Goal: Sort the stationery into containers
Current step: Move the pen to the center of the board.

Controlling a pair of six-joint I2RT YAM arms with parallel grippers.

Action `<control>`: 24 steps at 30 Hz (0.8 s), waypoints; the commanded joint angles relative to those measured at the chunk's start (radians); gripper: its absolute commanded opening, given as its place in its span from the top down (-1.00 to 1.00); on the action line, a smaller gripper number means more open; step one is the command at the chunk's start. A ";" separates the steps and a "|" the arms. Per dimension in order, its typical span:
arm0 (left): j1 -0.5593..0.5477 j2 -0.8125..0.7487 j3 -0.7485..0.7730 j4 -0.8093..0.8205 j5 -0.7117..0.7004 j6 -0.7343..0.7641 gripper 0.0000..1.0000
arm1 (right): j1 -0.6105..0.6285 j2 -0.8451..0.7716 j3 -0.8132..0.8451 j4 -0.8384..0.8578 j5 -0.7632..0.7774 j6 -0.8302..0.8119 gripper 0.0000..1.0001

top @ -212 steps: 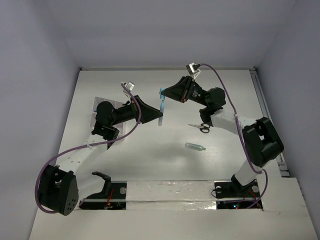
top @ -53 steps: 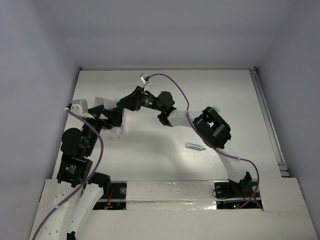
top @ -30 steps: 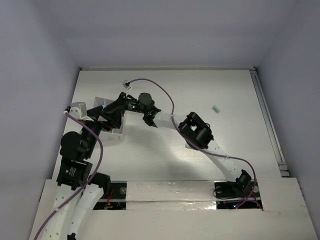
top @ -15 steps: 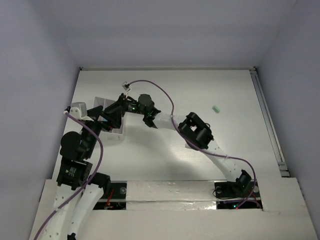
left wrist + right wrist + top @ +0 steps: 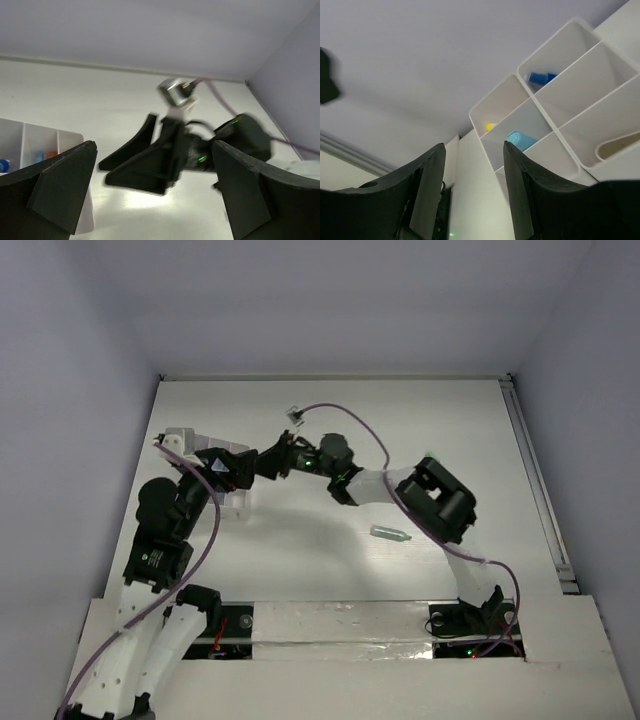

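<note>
White divided box (image 5: pixel 576 75), blue capsule (image 5: pixel 540 78) inside

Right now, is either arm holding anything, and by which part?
Nothing is held. The left jaws gape wide and empty; the right jaws stand apart, empty, near the white box.

Lab: bare white-walled robot cell (image 5: pixel 330 310)

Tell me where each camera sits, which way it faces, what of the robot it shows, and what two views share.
Top external: above and behind the robot, looking down on the table; left arm and right arm show.
Left wrist: on the left arm, facing the right gripper; left fingers frame it.
Right wrist: on the right arm, facing the box; right fingers show.
Shared: both wrist views catch the box.
</note>
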 commanded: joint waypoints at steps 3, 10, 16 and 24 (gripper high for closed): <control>0.006 0.154 0.075 0.052 0.164 -0.004 -0.98 | -0.196 -0.265 -0.321 0.245 0.039 0.039 -0.12; -0.239 0.291 0.063 0.159 0.110 -0.076 -0.98 | -0.380 -0.579 -0.629 0.124 0.060 -0.009 -0.11; -0.609 0.498 0.089 0.181 -0.132 0.030 -0.76 | -0.421 -0.910 -0.755 -0.233 0.200 -0.112 -0.10; -0.821 0.836 0.101 0.357 -0.127 0.278 -0.26 | -0.432 -1.377 -0.888 -0.646 0.472 -0.279 -0.15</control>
